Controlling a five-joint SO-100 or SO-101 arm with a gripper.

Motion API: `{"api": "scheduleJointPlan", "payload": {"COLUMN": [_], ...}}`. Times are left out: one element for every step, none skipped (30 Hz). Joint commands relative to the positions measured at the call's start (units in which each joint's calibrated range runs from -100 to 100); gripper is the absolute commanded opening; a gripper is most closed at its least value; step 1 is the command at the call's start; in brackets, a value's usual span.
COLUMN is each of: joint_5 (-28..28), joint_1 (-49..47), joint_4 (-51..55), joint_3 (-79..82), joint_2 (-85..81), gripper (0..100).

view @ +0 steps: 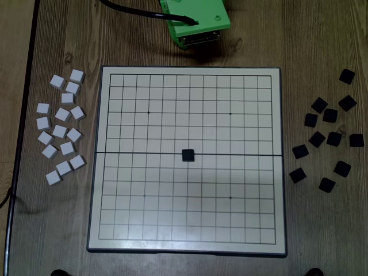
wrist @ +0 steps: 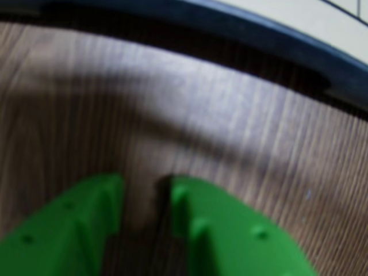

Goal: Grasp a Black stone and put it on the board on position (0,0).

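Note:
A black stone [view: 188, 155] lies on the middle point of the white gridded board [view: 103, 172]. Several loose black stones [view: 329, 115] lie on the wood to the right of the board in the overhead view. My green arm [view: 195, 20] sits beyond the board's top edge. In the wrist view my gripper [wrist: 145, 181] hangs over bare wood with its green fingers [wrist: 218, 230] a narrow gap apart and nothing between them. The board's dark rim [wrist: 259, 31] crosses the top of that view.
Several white stones [view: 62, 126] lie on the wood to the left of the board. A black cable [view: 129, 10] runs to the arm at the top. The table's left edge [view: 26, 115] runs down the overhead view.

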Motion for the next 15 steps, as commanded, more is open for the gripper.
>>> {"api": "scheduleJointPlan", "payload": {"joint_5": [0.78, 0.88, 0.88, 1.22, 1.56, 1.71, 1.76, 1.81, 1.81, 1.86, 2.0, 2.1, 2.3, 2.49, 2.64], "joint_1": [1.18, 1.27, 1.27, 1.27, 1.54, 1.63, 1.54, 1.36, 1.27, 1.18, 1.18, 1.18, 1.27, 1.27, 1.09], "joint_4": [2.21, 2.7, 3.78, 4.03, 4.03, 4.03, 4.11, 4.11, 4.11, 4.11, 4.27, 4.27, 4.36, 4.52, 4.69], "joint_3": [0.53, 0.53, 0.53, 0.53, 0.53, 0.53, 0.53, 0.53, 0.53, 0.53, 0.53, 0.53, 0.53, 0.53, 0.53], "joint_2": [0.31, 0.31, -0.37, -0.79, -1.05, -1.13, -1.22, -1.22, -1.22, -1.39, -1.64, -1.72, -1.98, -2.32, -2.66], "gripper": [6, 6, 6, 6, 6, 6, 6, 6, 6, 6, 6, 6, 6, 7, 7]}}
